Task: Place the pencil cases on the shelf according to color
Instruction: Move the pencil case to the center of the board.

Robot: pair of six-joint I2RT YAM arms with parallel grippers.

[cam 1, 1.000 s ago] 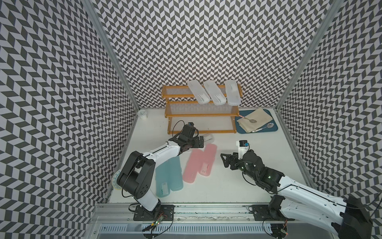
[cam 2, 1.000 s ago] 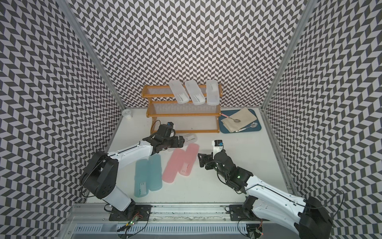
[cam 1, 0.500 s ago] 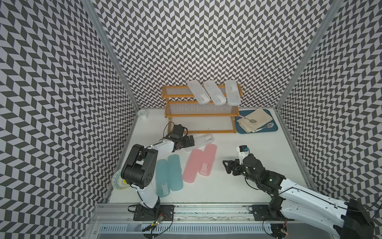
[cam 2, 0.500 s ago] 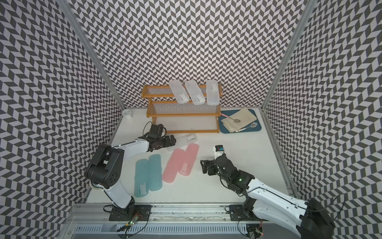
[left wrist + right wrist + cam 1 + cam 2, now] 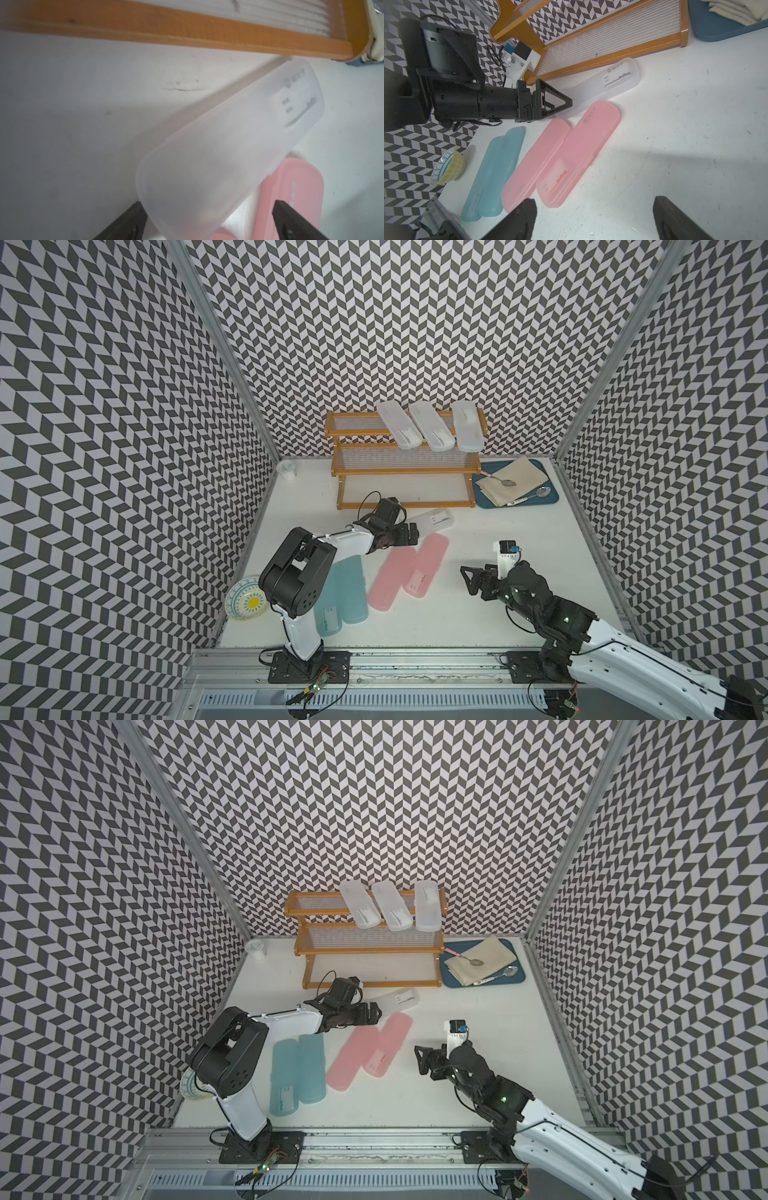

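Left gripper [image 5: 206, 204], jaws spread and unclosed, straddles one end of the frosted white pencil case [image 5: 434, 519] lying on the table [image 5: 498, 614] before the shelf [image 5: 187, 31], presumably bound for the top tier [image 5: 353, 422] beside three white cases [image 5: 430, 427]; right gripper [image 5: 593, 201] hangs open and empty

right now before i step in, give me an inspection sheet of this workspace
surface: white table, lightly scuffed.
job's things: three frosted white pencil cases on the shelf's top tier; fourth white case, two pink cases and two teal cases on the table.
clutter: blue tray with cloth and spoons; patterned bowl; small white cup.
end effectors: left end effector open, straddling the fourth white case's end; right end effector open, empty.
cables: black loop at left wrist; wires at arm bases.
surroundings: chevron-patterned walls; metal rail in front.
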